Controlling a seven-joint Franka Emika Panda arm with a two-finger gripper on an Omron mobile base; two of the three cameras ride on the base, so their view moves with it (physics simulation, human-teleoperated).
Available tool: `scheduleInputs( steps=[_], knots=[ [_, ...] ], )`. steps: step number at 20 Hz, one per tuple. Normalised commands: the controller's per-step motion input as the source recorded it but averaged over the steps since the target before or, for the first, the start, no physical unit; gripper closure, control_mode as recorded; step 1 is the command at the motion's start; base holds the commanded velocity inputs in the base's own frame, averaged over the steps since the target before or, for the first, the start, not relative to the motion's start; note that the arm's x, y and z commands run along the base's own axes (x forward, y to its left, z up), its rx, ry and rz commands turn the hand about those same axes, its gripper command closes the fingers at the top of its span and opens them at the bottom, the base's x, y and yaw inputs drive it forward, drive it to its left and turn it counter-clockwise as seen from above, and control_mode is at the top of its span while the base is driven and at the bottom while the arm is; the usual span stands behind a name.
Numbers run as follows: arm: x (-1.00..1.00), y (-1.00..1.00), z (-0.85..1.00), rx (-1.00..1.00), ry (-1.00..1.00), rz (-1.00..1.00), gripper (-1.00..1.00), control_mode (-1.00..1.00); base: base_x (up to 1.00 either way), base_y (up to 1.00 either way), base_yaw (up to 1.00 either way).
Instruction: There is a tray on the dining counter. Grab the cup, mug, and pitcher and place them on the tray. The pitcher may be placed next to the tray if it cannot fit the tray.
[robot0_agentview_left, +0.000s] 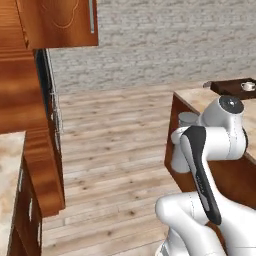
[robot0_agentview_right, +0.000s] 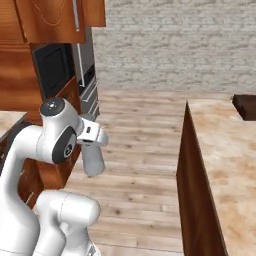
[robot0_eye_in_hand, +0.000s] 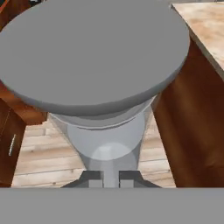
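Jaws are clamped narrow on the handle of the grey pitcher (robot0_eye_in_hand: 100, 65), so the gripper (robot0_eye_in_hand: 110, 178) is holding it up in the air over the wooden floor (robot0_agentview_left: 115, 150), off to the side of the dining surface (robot0_agentview_right: 227, 150). From the right base camera the pitcher hangs just beside the arm's wrist. Way over at the far end of that marble surface sits the dark tray (robot0_agentview_left: 231, 88) with the white mug (robot0_agentview_left: 247, 86) already on it.

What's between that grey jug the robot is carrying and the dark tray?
Bare marble counter separates the pitcher from the tray, seen in the left base view.
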Motion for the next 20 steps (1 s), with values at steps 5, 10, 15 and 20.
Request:
scheduleInputs(
  steps=[5,10,15,20],
  knots=[
    [0.00,0.00,0.00,0.00,0.00,0.00,1.00,1.00,0.39,0.15,-0.42],
    [0.00,0.00,0.00,0.00,0.00,0.00,1.00,1.00,0.98,0.02,0.03],
    [0.00,0.00,0.00,0.00,0.00,0.00,1.00,1.00,1.00,0.00,0.09],
    [0.00,0.00,0.00,0.00,0.00,0.00,1.00,1.00,1.00,0.00,0.08]
  ],
)
